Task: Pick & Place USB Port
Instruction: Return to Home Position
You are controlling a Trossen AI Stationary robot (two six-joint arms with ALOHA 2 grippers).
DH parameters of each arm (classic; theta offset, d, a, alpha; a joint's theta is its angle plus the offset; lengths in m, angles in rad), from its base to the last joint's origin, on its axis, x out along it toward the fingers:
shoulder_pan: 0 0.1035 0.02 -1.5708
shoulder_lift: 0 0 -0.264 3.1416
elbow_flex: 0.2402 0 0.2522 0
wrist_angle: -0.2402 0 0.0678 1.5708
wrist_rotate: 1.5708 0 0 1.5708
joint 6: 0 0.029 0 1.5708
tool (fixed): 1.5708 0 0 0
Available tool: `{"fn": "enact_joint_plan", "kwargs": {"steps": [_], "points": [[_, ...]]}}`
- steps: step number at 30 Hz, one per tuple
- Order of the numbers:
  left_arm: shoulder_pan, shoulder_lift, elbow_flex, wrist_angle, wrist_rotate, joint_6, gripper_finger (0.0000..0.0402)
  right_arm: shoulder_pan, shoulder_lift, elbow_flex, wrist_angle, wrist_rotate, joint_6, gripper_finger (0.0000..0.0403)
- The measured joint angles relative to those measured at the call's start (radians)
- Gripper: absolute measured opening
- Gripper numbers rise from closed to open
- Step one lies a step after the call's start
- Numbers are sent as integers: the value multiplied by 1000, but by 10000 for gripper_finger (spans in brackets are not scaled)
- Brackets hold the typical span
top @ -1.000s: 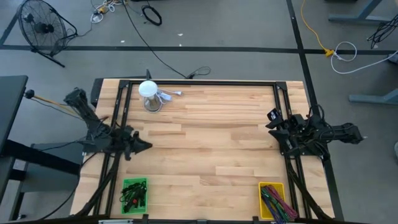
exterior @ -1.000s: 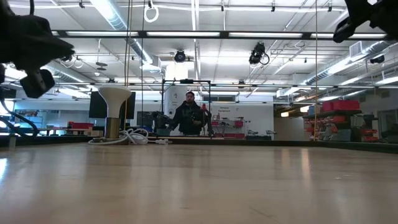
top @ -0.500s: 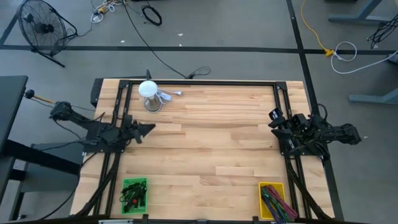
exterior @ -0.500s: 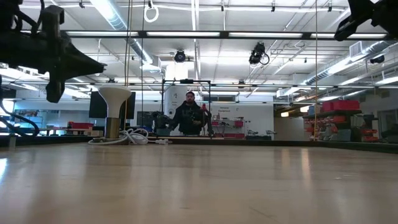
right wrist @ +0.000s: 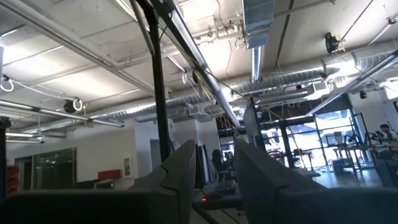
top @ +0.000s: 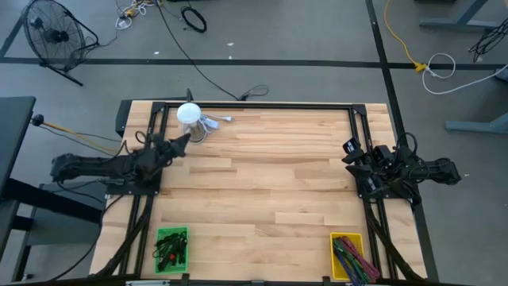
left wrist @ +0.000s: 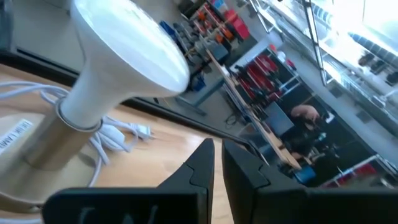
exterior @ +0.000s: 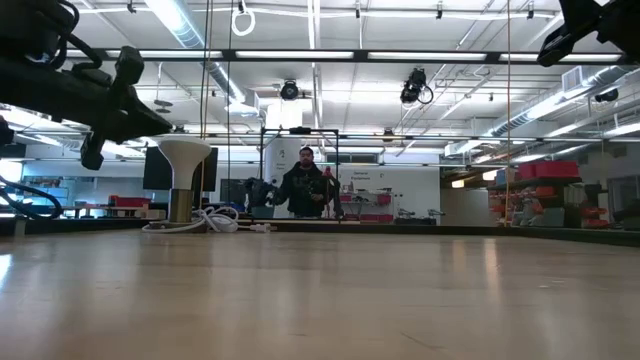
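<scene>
The lamp (top: 190, 121) is a silver stem with a white flared cap (left wrist: 127, 53). It stands on its base at the table's far left, and its white cable (top: 217, 121) lies coiled beside it. My left gripper (top: 185, 141) hangs level just near of it and points at it. Its fingers (left wrist: 200, 167) are shut to a thin slit and hold nothing. My right gripper (top: 348, 151) waits open at the table's right edge, tipped upward, with nothing between its fingers (right wrist: 180, 168).
A green bin (top: 171, 246) of dark parts sits at the near left. A yellow bin (top: 347, 256) of coloured pieces sits at the near right. Bare wood (top: 270, 175) lies between the arms. A person (exterior: 303, 188) stands in the room beyond the far edge.
My left arm has swung about its base, carrying its gripper from the middle left toward the table's far edge and the lamp. The gripper has turned from pointing across the table to pointing at the white cap. Its fingers kept the same gap.
</scene>
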Motion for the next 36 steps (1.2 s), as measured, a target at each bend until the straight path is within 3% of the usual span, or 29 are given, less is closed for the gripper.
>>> {"fn": "enact_joint_plan", "kwargs": {"steps": [12,22,33,36], "points": [[24,0,0,12,2,0,34,0,0,0,-1,0,0,111],[106,-2,0,14,1,0,34,0,0,0,-1,0,0,111],[109,0,0,16,0,0,34,0,0,0,-1,0,0,111],[110,0,0,16,-55,-8,34,0,0,0,-3,7,-57,111]]}}
